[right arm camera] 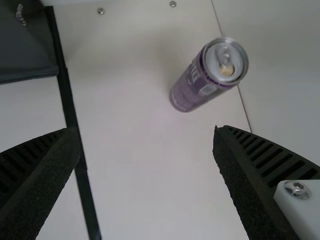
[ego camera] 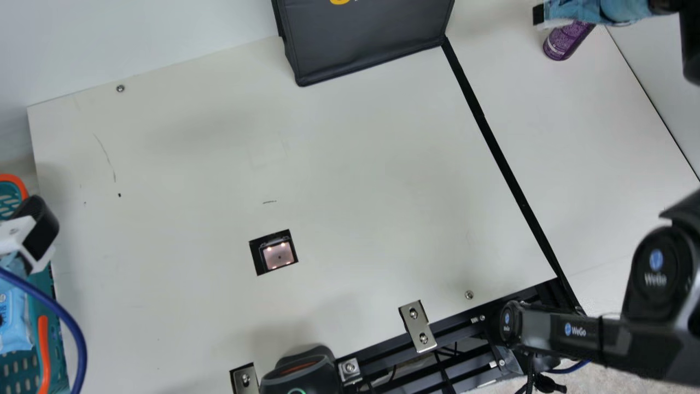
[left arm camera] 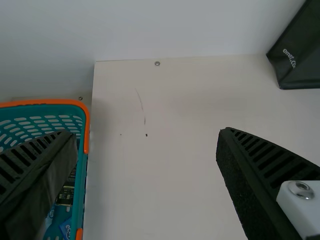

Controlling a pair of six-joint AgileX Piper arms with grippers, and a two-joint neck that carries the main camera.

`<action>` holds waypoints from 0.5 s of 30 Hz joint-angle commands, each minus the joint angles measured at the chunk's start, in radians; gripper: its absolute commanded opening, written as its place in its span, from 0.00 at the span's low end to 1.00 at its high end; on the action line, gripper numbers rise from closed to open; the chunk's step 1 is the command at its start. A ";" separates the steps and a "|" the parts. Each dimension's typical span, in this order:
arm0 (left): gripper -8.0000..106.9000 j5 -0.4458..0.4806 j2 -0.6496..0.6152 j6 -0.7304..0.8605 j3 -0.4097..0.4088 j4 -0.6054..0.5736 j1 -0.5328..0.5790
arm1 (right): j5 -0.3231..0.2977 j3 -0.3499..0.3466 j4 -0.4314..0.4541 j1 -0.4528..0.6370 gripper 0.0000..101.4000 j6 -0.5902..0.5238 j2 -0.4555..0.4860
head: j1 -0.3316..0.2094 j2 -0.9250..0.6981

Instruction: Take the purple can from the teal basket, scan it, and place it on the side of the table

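Note:
The purple can (ego camera: 567,41) stands upright on the table's right side, beyond the black strip, partly behind my right gripper (ego camera: 596,11) in the main view. In the right wrist view the can (right arm camera: 192,90) is just beyond my right gripper (right arm camera: 145,150), clear of its spread fingers. My left gripper (ego camera: 30,235) is over the teal basket (ego camera: 57,334) at the main view's left edge. The left wrist view has my left gripper (left arm camera: 142,145) open and empty, with the basket (left arm camera: 80,175) partly behind one finger. The lit scanner window (ego camera: 279,255) sits in the table.
A dark fabric box (ego camera: 366,38) stands at the table's back. Inside the basket lies a light-blue packet (ego camera: 13,323). A black device (ego camera: 301,372) and metal brackets (ego camera: 417,325) line the front edge. The black strip (ego camera: 492,137) crosses the table's right part.

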State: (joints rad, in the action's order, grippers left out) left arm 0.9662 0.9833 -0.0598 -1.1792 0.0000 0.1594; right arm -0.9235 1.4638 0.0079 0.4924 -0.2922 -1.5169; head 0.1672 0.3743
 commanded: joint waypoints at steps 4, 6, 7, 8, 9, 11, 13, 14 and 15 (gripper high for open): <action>0.85 0.000 0.000 0.000 0.000 0.000 0.000 | -0.019 -0.133 0.039 -0.056 0.94 0.083 0.183 | -0.029 0.002; 0.85 0.000 0.000 0.000 0.000 0.000 0.000 | -0.033 -0.165 0.053 -0.082 0.94 0.115 0.234 | -0.029 0.002; 0.85 0.000 0.000 0.000 0.000 0.000 0.000 | -0.040 -0.180 0.062 -0.096 0.94 0.132 0.260 | -0.029 0.002; 0.85 0.000 0.000 0.000 0.000 0.000 0.000 | -0.047 -0.193 0.069 -0.110 0.94 0.149 0.284 | -0.029 0.002; 0.85 0.000 0.000 0.000 0.000 0.000 0.000 | -0.055 -0.206 0.076 -0.126 0.94 0.167 0.309 | -0.029 0.002; 0.85 0.000 0.000 0.000 0.000 0.000 0.000 | -0.072 -0.229 0.088 -0.157 0.94 0.205 0.359 | -0.029 0.002; 0.85 0.000 0.000 0.000 0.000 0.000 0.000 | -0.070 -0.224 0.085 -0.149 0.94 0.190 0.324 | -0.029 0.002; 0.85 0.017 -0.016 0.004 -0.002 -0.002 -0.009 | -0.088 -0.230 0.080 -0.171 0.94 0.205 0.360 | -0.029 -0.021; 0.85 0.035 -0.032 0.008 -0.003 -0.004 -0.019 | -0.096 -0.231 0.077 -0.185 0.94 0.209 0.378 | -0.029 -0.044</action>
State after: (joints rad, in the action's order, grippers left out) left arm 0.9706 0.9778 -0.0566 -1.1810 0.0000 0.1549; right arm -0.9946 1.2337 0.0914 0.3251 -0.0847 -1.1528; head 0.1672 0.3728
